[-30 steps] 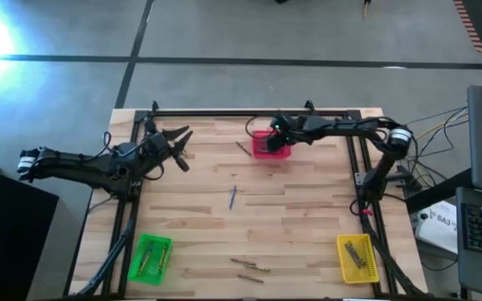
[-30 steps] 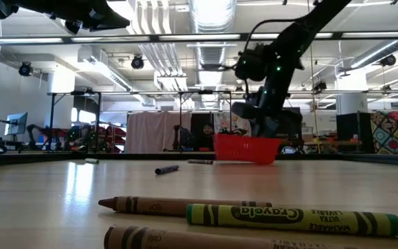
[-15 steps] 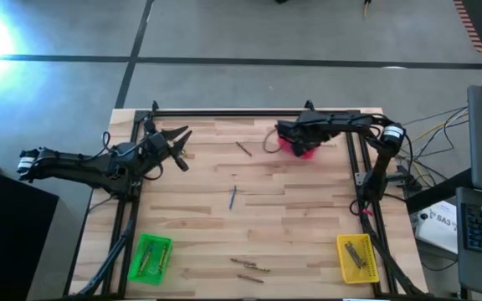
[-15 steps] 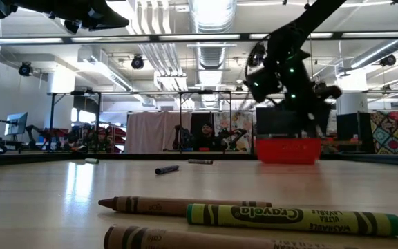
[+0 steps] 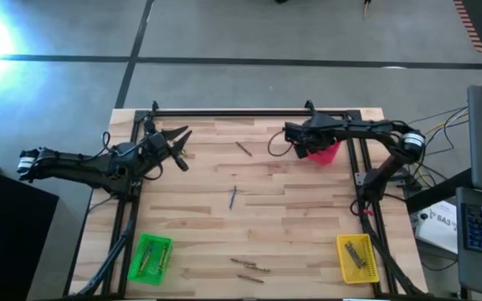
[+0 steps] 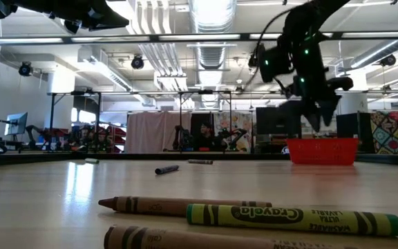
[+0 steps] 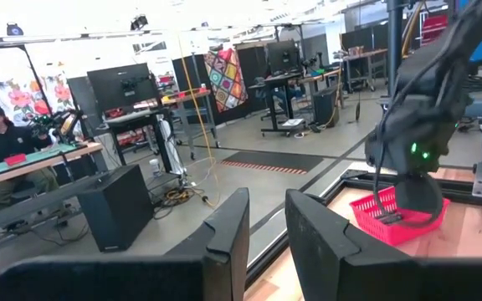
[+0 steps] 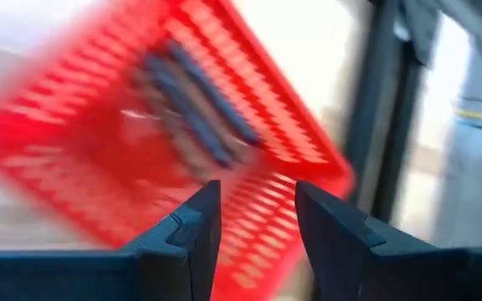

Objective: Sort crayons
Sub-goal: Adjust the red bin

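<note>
**A:** So which step is being worked on here? The red tray (image 5: 325, 152) is being handled by the right gripper (image 5: 310, 147) at the upper right of the high view, close to the table's rail. In the right wrist view the fingers are being held apart with the tray's mesh rim showing between them, but whether the rim is really being pinched can't be told. Looks like the tray is being repositioned rather than a crayon being picked.

**B:** Agreed. The left gripper (image 5: 176, 142) is being parked at the upper left of the high view, fingers held a little apart, nothing between them.

**A:** And the crayons? A blue crayon (image 5: 232, 197) is lying mid-table, a brownish one (image 5: 243, 149) is lying upper centre, and a few more (image 5: 248, 267) are lying at the bottom centre.

**B:** Containers: some dark crayons are being carried in the red tray per the right wrist view, a few sticks are being kept in the green tray (image 5: 150, 257) at lower left, and a few in the yellow tray (image 5: 356, 257) at lower right.

**A:** Next move, probably: the tray gets shifted a little further right, with the right gripper staying at it
</note>
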